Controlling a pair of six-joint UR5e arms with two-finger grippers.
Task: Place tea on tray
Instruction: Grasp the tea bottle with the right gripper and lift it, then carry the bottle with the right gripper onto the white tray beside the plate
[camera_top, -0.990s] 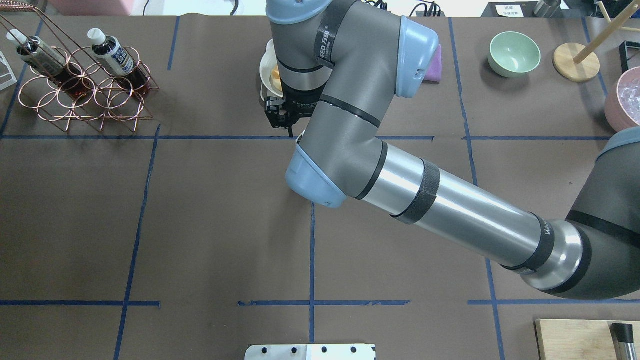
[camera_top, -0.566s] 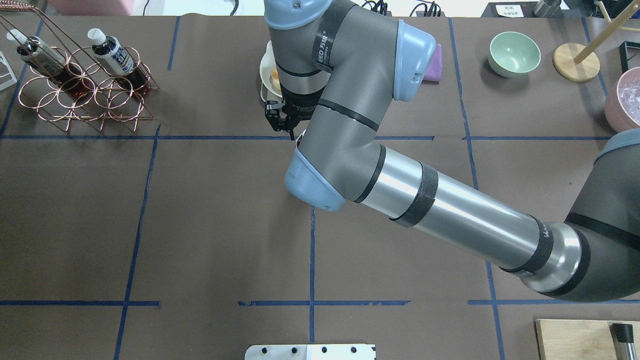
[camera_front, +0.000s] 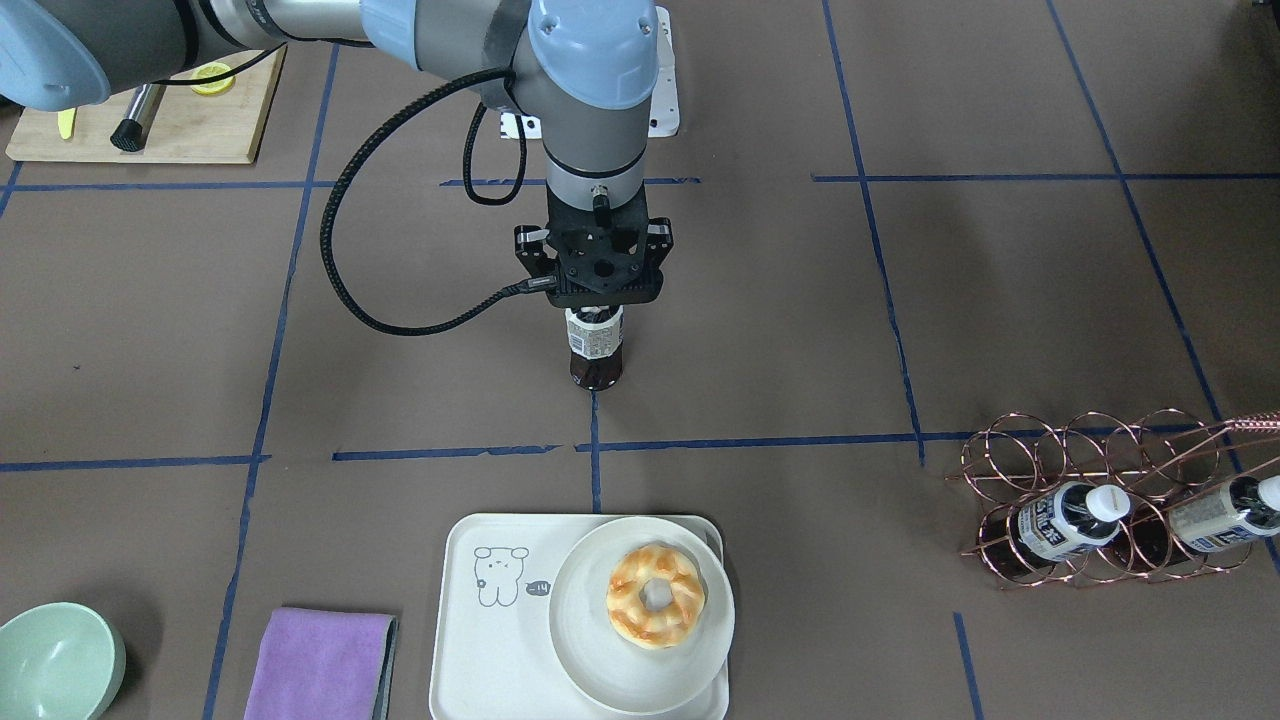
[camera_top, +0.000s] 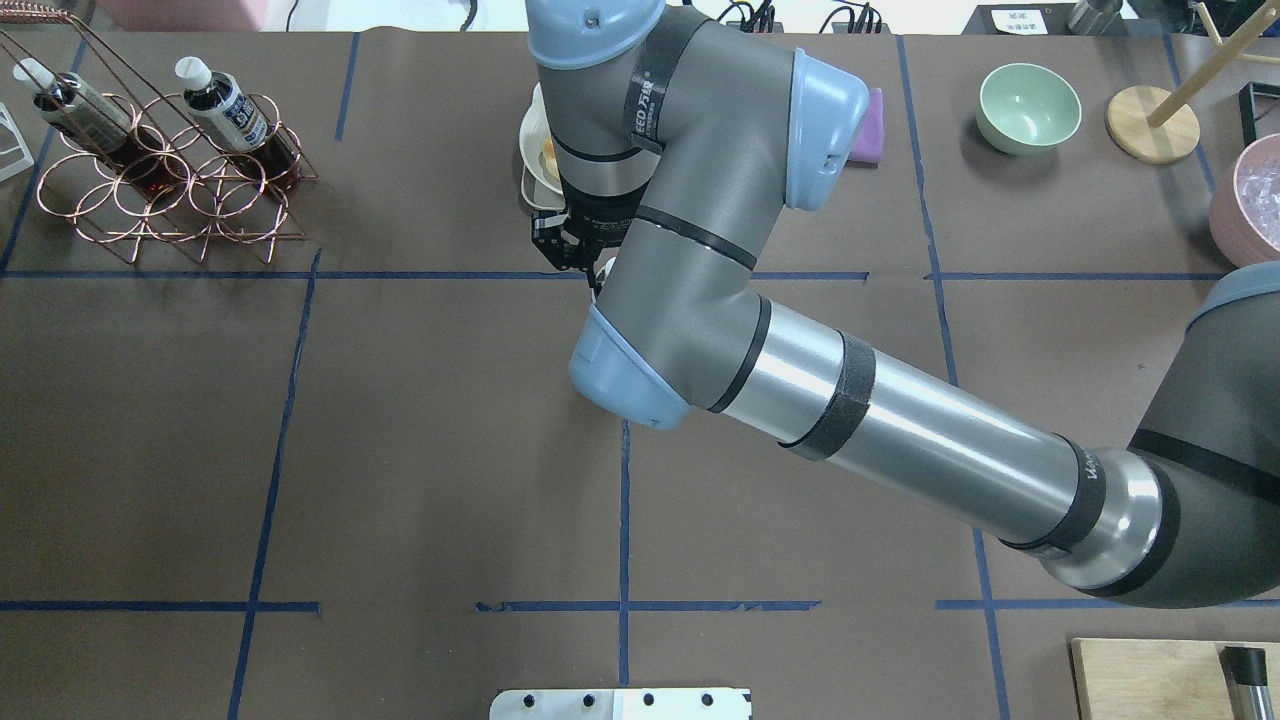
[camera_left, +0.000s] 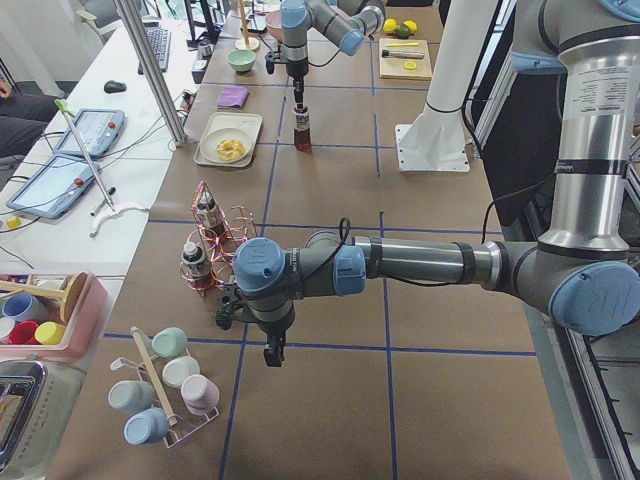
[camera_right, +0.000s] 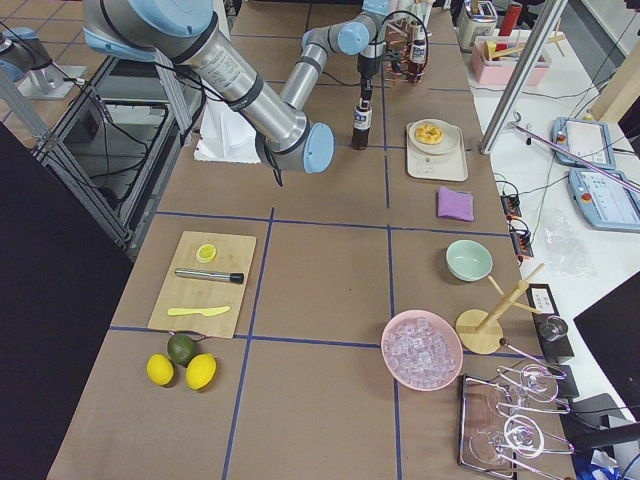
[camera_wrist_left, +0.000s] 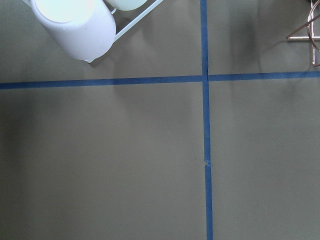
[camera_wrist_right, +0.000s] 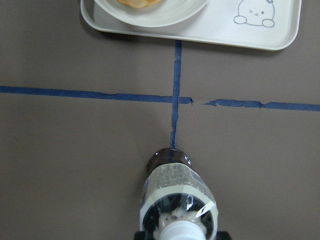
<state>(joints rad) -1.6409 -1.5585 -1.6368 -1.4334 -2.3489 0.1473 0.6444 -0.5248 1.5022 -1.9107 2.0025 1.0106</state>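
1. right gripper closing around tea at the neck; bottle upright, long axis vertical.
2. tray lies straight ahead past the tape line, away from the robot base; bear half bare, plate fills the rest.
3. left gripper well apart, opening can't tell; right arm nearer.
4. Counts: three teas, one between the closing right fingers, two in rack; one tray.

Brown table, tray, cloth, wire rack, perhaps iced bowl
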